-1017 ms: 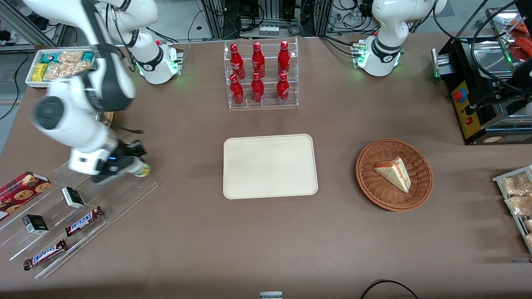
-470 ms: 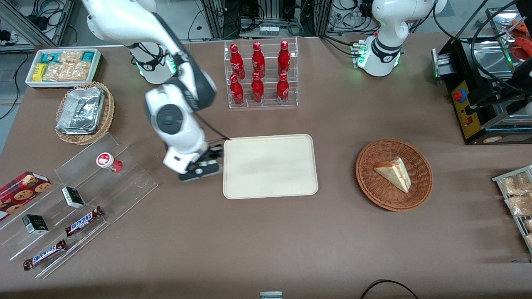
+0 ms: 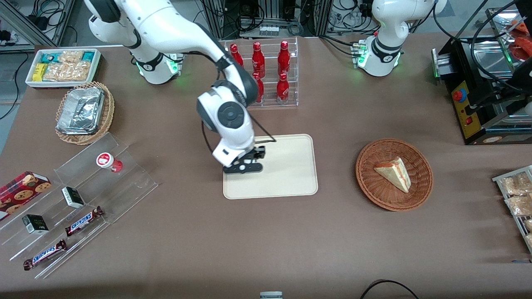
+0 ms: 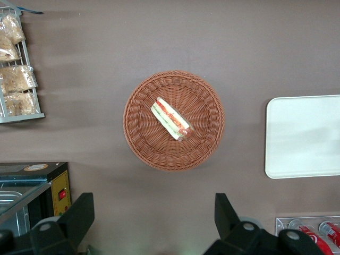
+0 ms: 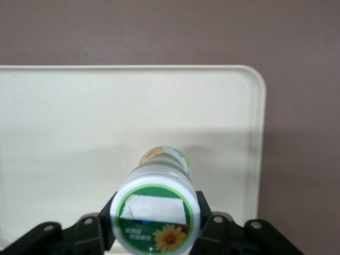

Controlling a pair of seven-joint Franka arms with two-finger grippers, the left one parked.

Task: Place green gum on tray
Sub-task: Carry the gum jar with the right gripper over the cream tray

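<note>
The cream-beige tray [image 3: 286, 174] lies in the middle of the table; it also shows in the right wrist view [image 5: 79, 122] and in the left wrist view [image 4: 303, 138]. My gripper [image 3: 246, 162] hangs over the tray's end nearest the working arm. In the right wrist view the gripper [image 5: 156, 226] is shut on the green gum [image 5: 158, 212], a small bottle with a white lid and a green sunflower label, held above the tray. In the front view the gum is hidden by the gripper.
A red-lidded gum bottle [image 3: 107, 161] stands on the clear stepped stand [image 3: 75, 199] with snack bars, toward the working arm's end. A rack of red bottles [image 3: 262, 74] stands farther from the front camera than the tray. A wicker basket [image 3: 394, 174] with a sandwich lies beside the tray.
My gripper has swung from the clear stepped stand across the table with the green gum, and now hangs over the tray.
</note>
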